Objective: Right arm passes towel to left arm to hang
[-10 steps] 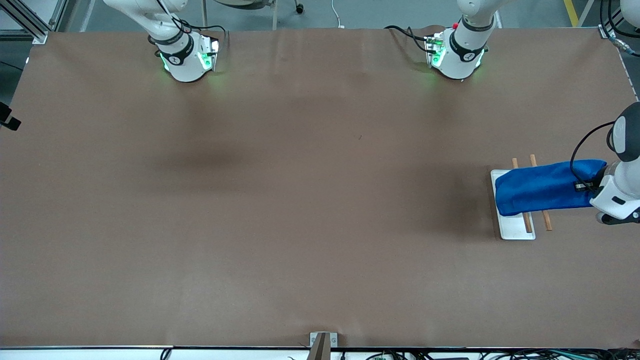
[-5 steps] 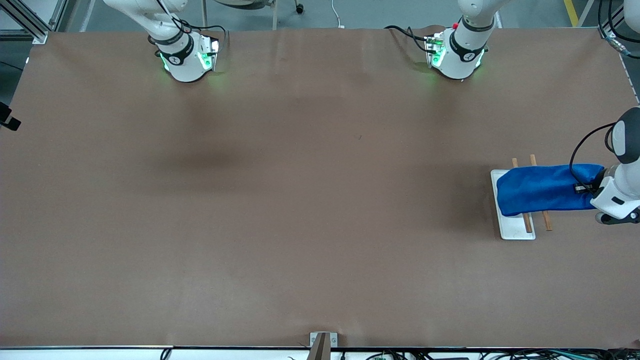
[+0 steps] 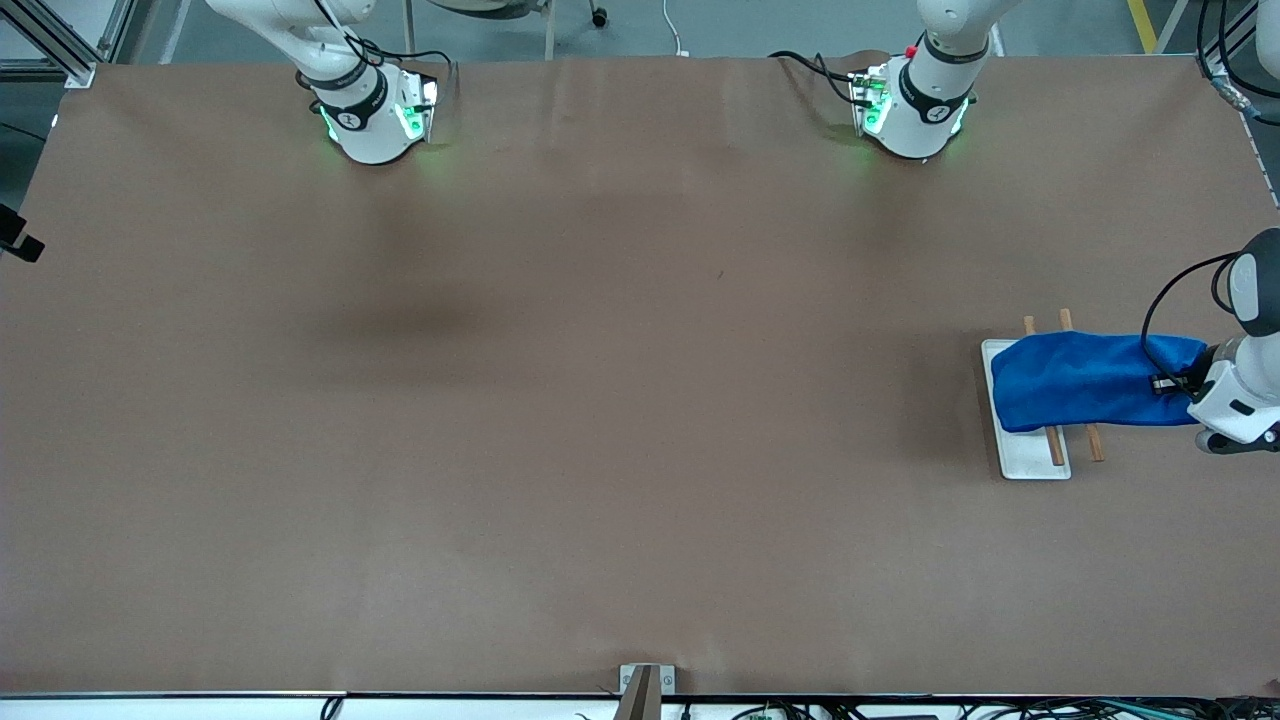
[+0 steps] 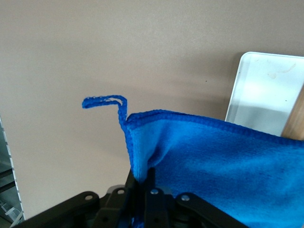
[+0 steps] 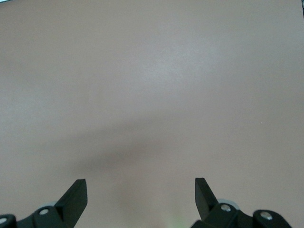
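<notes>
Left end effector (image 4: 142,190) clamped on one end of the towel (image 3: 1085,380), at the left arm's end of the tabletop (image 3: 600,400). Towel drapes over two wooden rods (image 3: 1092,440) above a white tray (image 3: 1030,462); corner loop (image 4: 105,101) sticks out. Right end effector (image 5: 141,197) spread apart, waiting over bare tabletop.

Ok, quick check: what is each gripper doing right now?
Left gripper: closed on the towel, beside the rack.
Right gripper: open, holding nothing, waiting.

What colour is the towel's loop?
Bright blue, like the towel; the loop shows best in the left wrist view.
</notes>
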Motion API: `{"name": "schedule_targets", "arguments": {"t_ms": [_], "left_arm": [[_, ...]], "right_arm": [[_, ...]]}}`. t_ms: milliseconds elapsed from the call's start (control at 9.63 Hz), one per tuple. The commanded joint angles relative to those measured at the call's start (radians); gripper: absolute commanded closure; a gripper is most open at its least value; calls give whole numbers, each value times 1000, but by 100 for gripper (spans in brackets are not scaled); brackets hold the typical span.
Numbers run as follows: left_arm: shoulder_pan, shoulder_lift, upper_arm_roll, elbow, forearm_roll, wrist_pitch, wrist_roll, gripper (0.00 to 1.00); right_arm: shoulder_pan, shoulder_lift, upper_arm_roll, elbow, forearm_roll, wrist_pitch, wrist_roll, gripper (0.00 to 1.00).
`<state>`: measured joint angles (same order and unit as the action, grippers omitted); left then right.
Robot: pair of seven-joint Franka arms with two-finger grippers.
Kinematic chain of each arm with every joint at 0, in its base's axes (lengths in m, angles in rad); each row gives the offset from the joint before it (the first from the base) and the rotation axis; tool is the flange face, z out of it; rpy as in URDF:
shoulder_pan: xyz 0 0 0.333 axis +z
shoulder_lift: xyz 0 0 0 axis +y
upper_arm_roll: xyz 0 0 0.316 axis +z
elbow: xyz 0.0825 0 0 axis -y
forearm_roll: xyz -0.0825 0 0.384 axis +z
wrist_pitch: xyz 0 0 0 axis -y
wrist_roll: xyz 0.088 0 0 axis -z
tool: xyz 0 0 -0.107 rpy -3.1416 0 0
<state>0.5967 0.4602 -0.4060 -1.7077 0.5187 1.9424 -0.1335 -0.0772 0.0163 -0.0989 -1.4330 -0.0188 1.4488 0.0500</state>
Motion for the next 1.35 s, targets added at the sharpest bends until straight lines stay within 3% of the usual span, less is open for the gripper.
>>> {"name": "schedule_targets", "arguments": {"t_ms": [0,208,415,623,831,1038,1246], "left_arm": [[6,20,-8,-13,7,20,6,0],[-15,8,-34,-6,1,4,-24,0],[-15,-21,-94,55,-2,-92,-44,0],[-18,-26,-146,235,-6,-202,-3,0],[-14,-37,-235,322,-28,-302,-14,0],[-12,-125,-290,327,-42,-309,3,0],[-12,-240,-332,327,-139,-365,0,0]], "right_arm": [[11,4,-15,8,14,-4,-9,0],[10,2,-13,6,14,4,-10,0],[10,4,-13,6,16,-4,-12,0],[10,4,-15,6,16,-2,-12,0],[10,4,-15,6,16,-4,-12,0],[10,4,-15,6,16,-7,-12,0],[10,4,-15,6,16,-7,-12,0]]}}
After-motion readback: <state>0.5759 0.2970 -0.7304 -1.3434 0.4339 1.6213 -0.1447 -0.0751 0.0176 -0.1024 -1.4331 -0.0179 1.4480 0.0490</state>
